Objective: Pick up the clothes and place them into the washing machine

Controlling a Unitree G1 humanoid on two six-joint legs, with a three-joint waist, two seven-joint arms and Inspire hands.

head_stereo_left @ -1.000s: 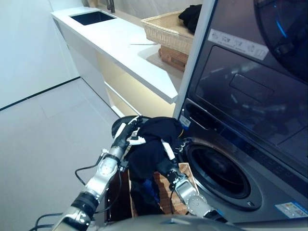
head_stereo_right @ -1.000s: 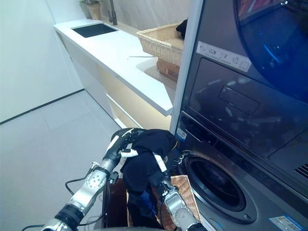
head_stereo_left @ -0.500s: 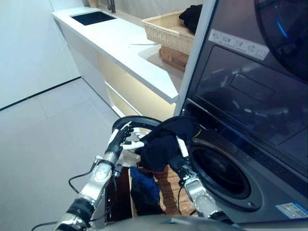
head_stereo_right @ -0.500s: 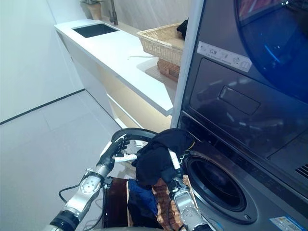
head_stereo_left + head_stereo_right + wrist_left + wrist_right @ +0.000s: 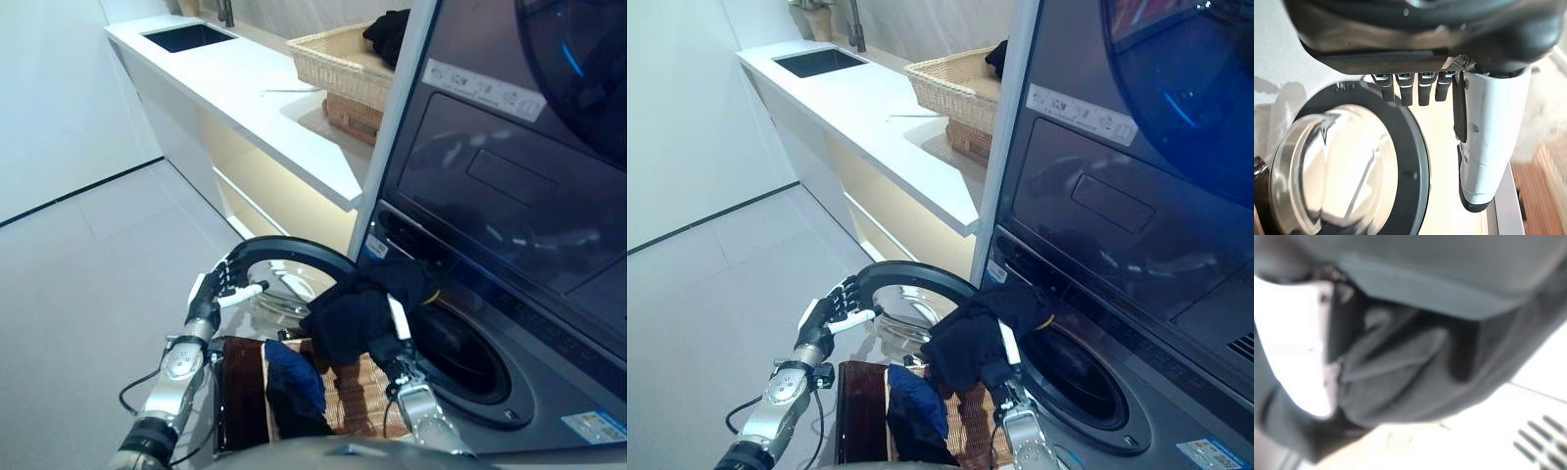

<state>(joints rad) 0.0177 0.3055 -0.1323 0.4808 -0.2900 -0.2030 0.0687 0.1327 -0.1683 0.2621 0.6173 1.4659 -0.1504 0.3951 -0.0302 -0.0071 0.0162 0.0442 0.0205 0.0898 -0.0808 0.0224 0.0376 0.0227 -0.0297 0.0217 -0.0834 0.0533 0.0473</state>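
On a pale grey tiled floor (image 5: 88, 264) beside a white counter (image 5: 245, 93): left hand (image 5: 217, 290) with relaxed, empty fingers by the round glass door (image 5: 294, 269), a blue garment (image 5: 294, 377) waiting in the brown wicker basket (image 5: 358, 397), right hand (image 5: 392, 343) clamped on a bunched black garment (image 5: 358, 313) at the dark drum opening (image 5: 460, 352), not yet inside.

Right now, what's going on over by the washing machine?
The robot is loading laundry. Its right hand grips a dark garment and holds it at the mouth of the washing machine, not yet inside the drum. Its left hand, fingers straight, is beside the open round door. A blue garment lies in the woven basket below.
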